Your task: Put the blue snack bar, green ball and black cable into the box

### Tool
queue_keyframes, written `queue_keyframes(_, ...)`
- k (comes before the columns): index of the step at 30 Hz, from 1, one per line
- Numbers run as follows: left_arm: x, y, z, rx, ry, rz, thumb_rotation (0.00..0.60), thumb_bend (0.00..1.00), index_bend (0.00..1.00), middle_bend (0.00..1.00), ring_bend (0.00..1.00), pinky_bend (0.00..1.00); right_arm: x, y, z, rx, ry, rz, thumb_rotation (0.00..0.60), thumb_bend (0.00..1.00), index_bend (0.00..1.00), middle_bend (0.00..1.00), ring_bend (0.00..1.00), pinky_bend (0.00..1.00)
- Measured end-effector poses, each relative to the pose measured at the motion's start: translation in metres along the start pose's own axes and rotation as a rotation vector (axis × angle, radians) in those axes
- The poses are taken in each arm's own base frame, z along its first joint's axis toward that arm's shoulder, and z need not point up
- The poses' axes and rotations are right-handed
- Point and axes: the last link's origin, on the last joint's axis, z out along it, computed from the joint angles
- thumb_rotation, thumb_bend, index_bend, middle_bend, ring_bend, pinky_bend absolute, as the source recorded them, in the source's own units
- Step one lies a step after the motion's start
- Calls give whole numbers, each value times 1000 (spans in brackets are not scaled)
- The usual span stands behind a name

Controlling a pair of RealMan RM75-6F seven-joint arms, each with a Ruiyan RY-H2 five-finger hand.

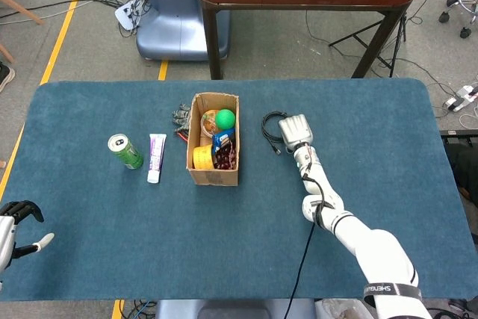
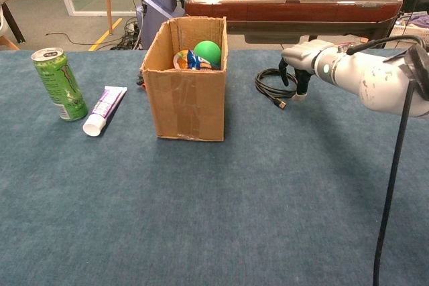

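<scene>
The cable (image 2: 275,85) lies coiled on the worktop at the box's (image 2: 191,95) three o'clock. The right hand (image 2: 299,65) hovers over its edge, fingers down, holding nothing. Limp and light, it is best pinched across the bundled loops.

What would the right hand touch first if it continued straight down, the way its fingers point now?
Probably the black cable: the right hand hangs over the coil's right edge, fingers pointing down. Depth is unclear, so it might meet the table just beside it.
</scene>
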Motion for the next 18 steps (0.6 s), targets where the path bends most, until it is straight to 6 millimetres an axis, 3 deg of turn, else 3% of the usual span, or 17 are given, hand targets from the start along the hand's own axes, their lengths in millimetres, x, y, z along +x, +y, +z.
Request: queue_keyframes(18,3,-2,0,5,8,-9,600,76,565,461,374,681,-3,-3,7,-12,-43,28,600,331,443,1000,1000,1000)
